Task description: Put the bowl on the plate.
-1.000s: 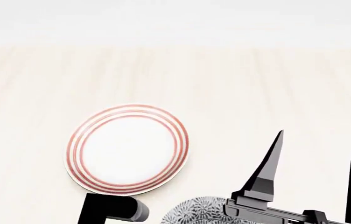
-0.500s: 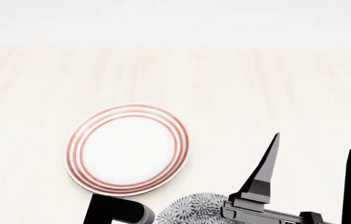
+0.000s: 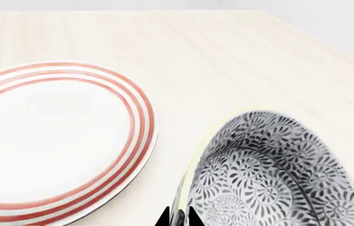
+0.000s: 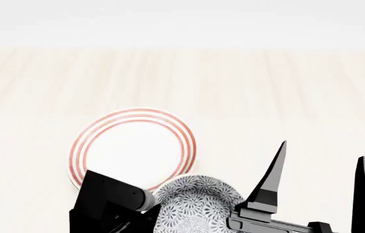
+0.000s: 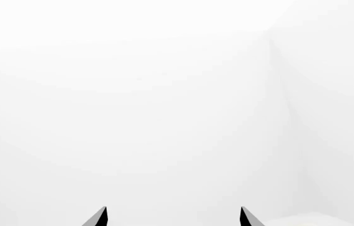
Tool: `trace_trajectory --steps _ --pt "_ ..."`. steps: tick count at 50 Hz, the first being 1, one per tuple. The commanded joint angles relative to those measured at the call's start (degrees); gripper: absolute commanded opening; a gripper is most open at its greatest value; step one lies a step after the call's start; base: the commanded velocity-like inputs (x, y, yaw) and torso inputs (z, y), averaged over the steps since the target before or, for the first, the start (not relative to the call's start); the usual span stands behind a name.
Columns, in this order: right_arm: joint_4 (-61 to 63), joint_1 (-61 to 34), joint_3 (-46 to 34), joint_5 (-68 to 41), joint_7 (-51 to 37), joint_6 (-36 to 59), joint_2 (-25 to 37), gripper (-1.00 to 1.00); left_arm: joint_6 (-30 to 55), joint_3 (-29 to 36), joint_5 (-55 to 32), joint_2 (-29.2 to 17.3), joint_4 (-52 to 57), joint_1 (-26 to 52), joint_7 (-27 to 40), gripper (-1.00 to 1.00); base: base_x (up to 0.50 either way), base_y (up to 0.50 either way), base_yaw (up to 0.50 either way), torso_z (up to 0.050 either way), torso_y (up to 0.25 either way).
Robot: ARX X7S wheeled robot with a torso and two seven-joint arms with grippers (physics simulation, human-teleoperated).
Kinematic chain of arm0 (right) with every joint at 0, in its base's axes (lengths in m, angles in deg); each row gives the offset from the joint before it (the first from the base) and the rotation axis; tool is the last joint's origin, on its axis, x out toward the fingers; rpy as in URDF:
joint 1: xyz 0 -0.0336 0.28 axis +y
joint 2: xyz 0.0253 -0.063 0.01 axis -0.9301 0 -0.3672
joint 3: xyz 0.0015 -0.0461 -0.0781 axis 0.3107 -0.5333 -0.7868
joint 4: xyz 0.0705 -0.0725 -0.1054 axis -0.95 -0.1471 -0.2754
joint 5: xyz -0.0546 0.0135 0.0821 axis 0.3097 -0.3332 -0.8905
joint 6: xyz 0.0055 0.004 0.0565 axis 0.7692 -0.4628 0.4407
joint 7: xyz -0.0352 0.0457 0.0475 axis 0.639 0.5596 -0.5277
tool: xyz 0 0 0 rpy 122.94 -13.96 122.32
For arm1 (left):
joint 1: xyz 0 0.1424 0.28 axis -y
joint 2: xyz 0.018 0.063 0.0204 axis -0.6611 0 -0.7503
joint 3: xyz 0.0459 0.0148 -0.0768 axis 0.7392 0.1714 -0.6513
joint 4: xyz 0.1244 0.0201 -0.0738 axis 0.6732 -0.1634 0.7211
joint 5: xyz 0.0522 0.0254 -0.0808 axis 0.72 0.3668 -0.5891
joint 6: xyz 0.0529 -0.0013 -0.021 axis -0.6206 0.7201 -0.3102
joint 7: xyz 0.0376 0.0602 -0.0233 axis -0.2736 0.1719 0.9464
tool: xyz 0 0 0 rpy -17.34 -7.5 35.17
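Observation:
The plate (image 4: pixel 132 153), white with red rings, lies flat on the pale wooden table (image 4: pixel 267 87). In the head view the grey-and-white patterned bowl (image 4: pixel 199 206) sits just near and right of it, its far rim overlapping the plate's near edge. My left gripper (image 3: pixel 178 217) is shut on the bowl (image 3: pixel 271 174) at its rim, one fingertip inside and one outside; the plate (image 3: pixel 45 141) is beside it. The left arm's black wrist (image 4: pixel 108 201) covers the plate's near-left edge. My right gripper (image 4: pixel 322 150) stands open and empty to the right of the bowl, pointing away from me.
The right wrist view shows only a blank white wall between the open fingertips (image 5: pixel 103 214). The table's far edge (image 4: pixel 182 47) meets a white background. In the left wrist view the table's edge (image 3: pixel 327 42) runs past the bowl.
My left gripper has carried the bowl forward toward the plate, so more of the arm and bowl show. The right gripper has drifted slightly left and lower in the head view.

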Motion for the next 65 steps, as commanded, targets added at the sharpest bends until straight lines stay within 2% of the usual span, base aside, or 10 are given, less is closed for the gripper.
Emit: trace_trajectory --steps 1,11,19,33,41,51,56,65 --pt "0.2 0.1 0.8 0.9 0.8 0.0 -0.8 1.0 -4.6 -0.4 7.1 -0.1 -4.3 7.9 -2.9 -1.0 0.0 0.0 0.0 0.0 0.0" --pt "0.2 0.1 0.5 0.7 0.6 0.3 -0.5 1.0 -8.3 -2.2 10.3 0.9 -12.2 15.2 -2.7 -1.0 0.0 0.0 0.0 0.0 0.0" --pt "-0.2 0.1 0.2 0.7 0.5 0.1 -0.4 1.0 -10.0 -4.8 10.9 2.5 -23.0 21.9 -3.4 -1.0 0.0 0.0 0.0 0.0 0.0" --pt "-0.7 0.2 -0.3 0.2 0.3 0.0 -0.1 1.0 -16.6 -5.4 14.1 5.3 -43.3 30.8 -5.7 -1.0 0.0 0.0 0.0 0.0 0.0" --pt "-1.0 0.2 -0.6 0.1 0.2 -0.2 0.0 1.0 -17.3 -8.4 11.0 7.9 -55.0 34.1 -8.6 -1.0 0.0 0.0 0.0 0.0 0.002" --pt "-1.0 0.3 -0.8 -0.2 0.0 -0.2 0.2 1.0 -19.3 -8.8 9.7 11.1 -65.0 37.8 -10.9 -1.0 0.0 0.0 0.0 0.0 0.0" --pt "-1.3 0.3 -0.9 -0.3 -0.1 -0.5 0.3 1.0 -21.0 -8.2 7.1 12.0 -70.2 39.8 -12.0 -1.0 0.0 0.0 0.0 0.0 0.0" --pt "-1.7 0.5 -1.5 -0.2 -0.1 -0.8 0.4 1.0 -25.7 2.3 -5.7 12.1 -76.7 42.4 -11.4 -1.0 0.0 0.0 0.0 0.0 0.0"
